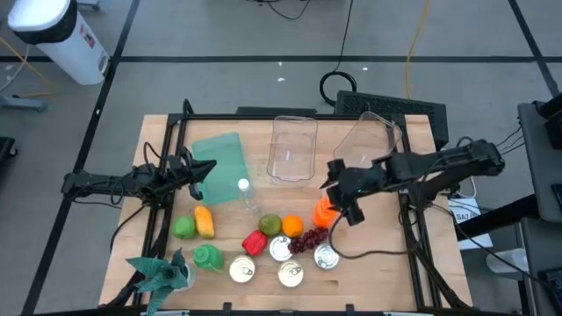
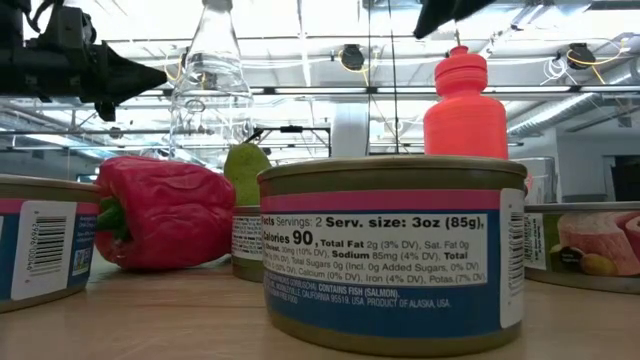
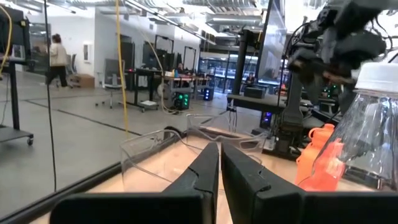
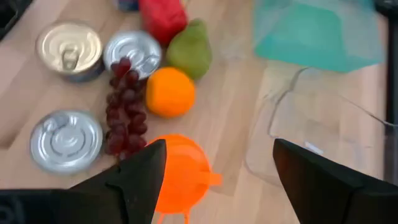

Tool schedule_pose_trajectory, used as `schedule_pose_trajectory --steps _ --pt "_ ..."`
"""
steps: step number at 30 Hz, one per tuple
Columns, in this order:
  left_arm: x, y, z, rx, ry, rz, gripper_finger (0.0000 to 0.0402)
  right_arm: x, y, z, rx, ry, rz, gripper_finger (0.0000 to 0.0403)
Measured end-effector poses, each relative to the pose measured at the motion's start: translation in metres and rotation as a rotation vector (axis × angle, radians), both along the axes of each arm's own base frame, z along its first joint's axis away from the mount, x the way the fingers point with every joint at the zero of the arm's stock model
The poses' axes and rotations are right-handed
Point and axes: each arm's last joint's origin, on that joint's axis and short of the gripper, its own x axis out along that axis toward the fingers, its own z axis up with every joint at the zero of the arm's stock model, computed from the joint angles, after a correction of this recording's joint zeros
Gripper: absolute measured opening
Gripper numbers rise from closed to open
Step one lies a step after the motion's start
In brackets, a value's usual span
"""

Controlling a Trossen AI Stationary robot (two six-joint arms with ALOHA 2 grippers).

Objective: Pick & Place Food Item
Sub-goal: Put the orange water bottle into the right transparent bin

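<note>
Right gripper (image 1: 344,200) is hovering over the centre-right of the light wooden table (image 1: 373,268), fingers (image 4: 323,180) spread wide w/ nothing between them, sitting directly above the orange plastic squeeze bottle w/ screw cap (image 1: 324,211). In the right wrist view the bottle (image 4: 180,168) is showing just past the one finger, not gripped.

Left gripper (image 1: 200,169) is waiting at table's 9 o'clock side, over the edge of the teal translucent container lid (image 1: 218,158), fingers (image 3: 205,171) pressed together, holding nothing.

Food cluster is sitting toward 6 o'clock of table centre: round orange fruit (image 1: 292,225), dark red grape bunch (image 1: 307,239) just at its 4 o'clock, green pear (image 1: 270,225) at its 9 o'clock, red bell pepper (image 1: 255,242) touching the pear. Four silver-topped round tins are lying around the grapes; the one nearest the low cam is a blue-label salmon tin (image 2: 392,255).

Clear rectangular plastic tub (image 1: 292,147) is standing at 12 o'clock, a second clear tub (image 1: 367,136) tilted at its 3 o'clock. Clear plastic bottle w/ white cap (image 1: 245,193) is standing left of centre. Yellow pepper-like item (image 1: 204,220) and green round fruit (image 1: 183,227) are lying at 8 o'clock.
</note>
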Motion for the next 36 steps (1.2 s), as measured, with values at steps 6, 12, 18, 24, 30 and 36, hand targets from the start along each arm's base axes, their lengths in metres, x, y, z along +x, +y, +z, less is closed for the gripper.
schedule_pose_trajectory --steps 6,12,18,24,30,36 --pt "0.000 0.000 0.000 0.001 0.005 0.000 0.0026 0.003 0.008 -0.005 -0.012 0.018 0.039 0.0289" --pt "0.000 0.000 -0.001 0.002 0.008 0.000 0.0026 0.002 0.009 -0.006 0.024 0.035 0.071 0.0289" --pt "0.000 0.000 -0.002 0.003 0.023 0.000 0.0026 0.002 0.008 -0.021 0.005 0.067 0.087 0.0289" --pt "0.000 0.000 -0.002 0.003 0.024 0.000 0.0026 0.002 0.007 -0.034 -0.001 0.083 0.081 0.0289" --pt "0.000 0.000 -0.002 0.004 0.024 0.000 0.0026 0.003 0.000 -0.046 -0.003 0.107 0.052 0.0289" --pt "0.000 0.000 -0.002 0.004 0.024 0.000 0.0026 0.003 -0.002 -0.056 0.000 0.108 0.048 0.0288"
